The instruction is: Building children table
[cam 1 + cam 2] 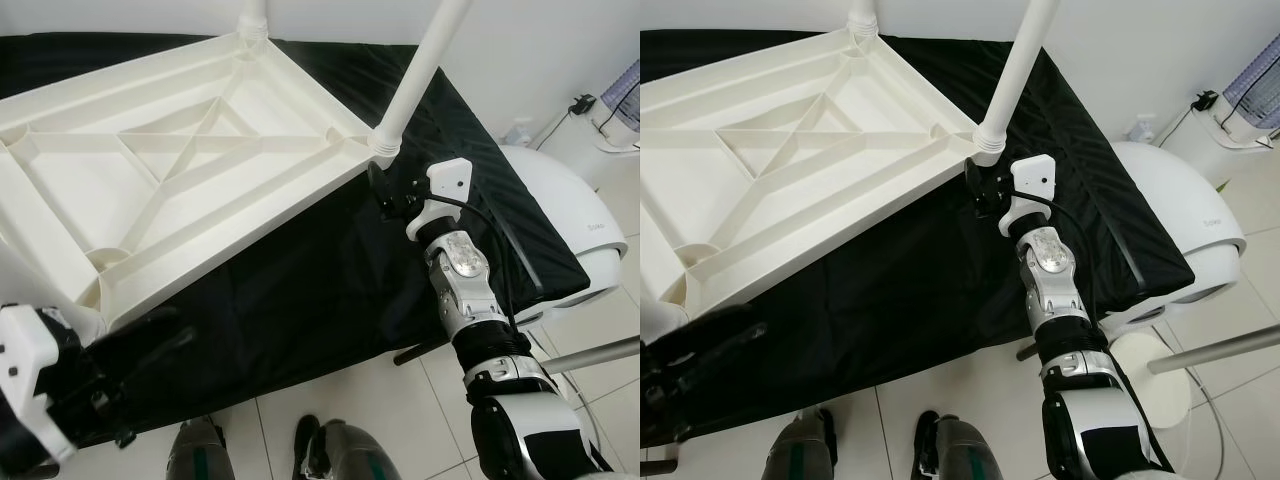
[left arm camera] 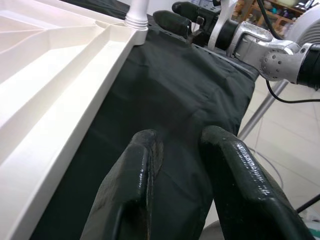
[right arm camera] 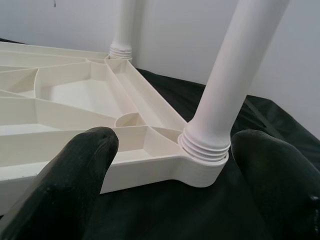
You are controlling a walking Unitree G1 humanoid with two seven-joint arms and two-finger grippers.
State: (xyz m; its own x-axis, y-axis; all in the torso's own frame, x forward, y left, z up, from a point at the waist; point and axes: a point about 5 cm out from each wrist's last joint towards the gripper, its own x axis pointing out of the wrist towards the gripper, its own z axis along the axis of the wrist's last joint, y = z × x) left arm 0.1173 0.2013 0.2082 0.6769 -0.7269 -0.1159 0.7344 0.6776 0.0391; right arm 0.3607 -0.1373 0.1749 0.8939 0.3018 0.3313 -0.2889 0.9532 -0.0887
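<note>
White moulded plastic, ribbed with a cross of stiffening webs, makes up the upturned children's tabletop (image 1: 170,170), which lies underside up on a black cloth (image 1: 330,270) spread over a low surface. At the near left corner of that cloth the left gripper (image 2: 175,165) hovers low, its two black fingers (image 2: 132,180) slightly apart with only cloth between them; the tabletop's rim runs just beside them without touching. Three white tube legs stand in threaded corner sockets: one at the near left corner, the far leg (image 1: 253,15) at the back corner and the near leg (image 1: 420,65) at the right corner, leaning a little to the right. The right gripper (image 3: 170,165) sits at that right corner, fingers (image 3: 70,175) spread wide either side of the near leg's ridged collar (image 3: 205,147), close to it but not closed on it. Right of the cloth stands a rounded white appliance (image 1: 570,220) carrying small grey lettering too blurred to read, and a cable with a plug (image 1: 581,103) runs along the wall behind it. White tiled floor (image 1: 400,400) lies below.
</note>
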